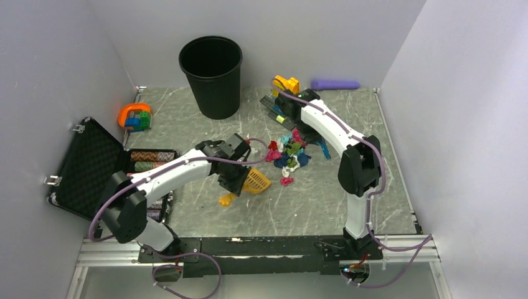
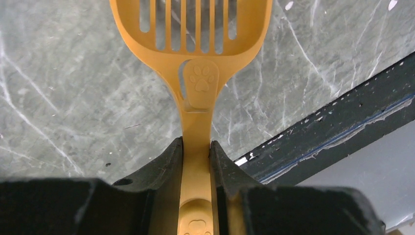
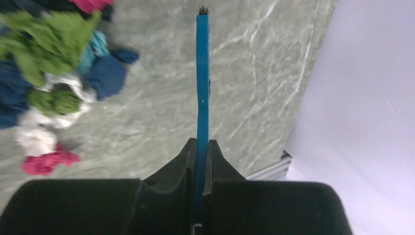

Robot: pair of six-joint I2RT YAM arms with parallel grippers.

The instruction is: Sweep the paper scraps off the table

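A black bin (image 1: 210, 75) stood upright at rear centre; a purple cylinder (image 1: 335, 84) lay to its right. An open case (image 1: 87, 165) lay left.

Top cam: high over the near edge of the worktop (image 1: 311, 205), tilted down, whole surface in shot from afar. Left wrist cam hugs the left gripper (image 2: 195, 144), v. close, sighting along the orange scoop (image 2: 195, 49), just left of the paper scraps (image 1: 291, 152). Right wrist cam, equally tight on the right gripper (image 3: 201, 143), looks along the thin blue tool (image 3: 202, 73); scraps on its left, same pile top cam sees.
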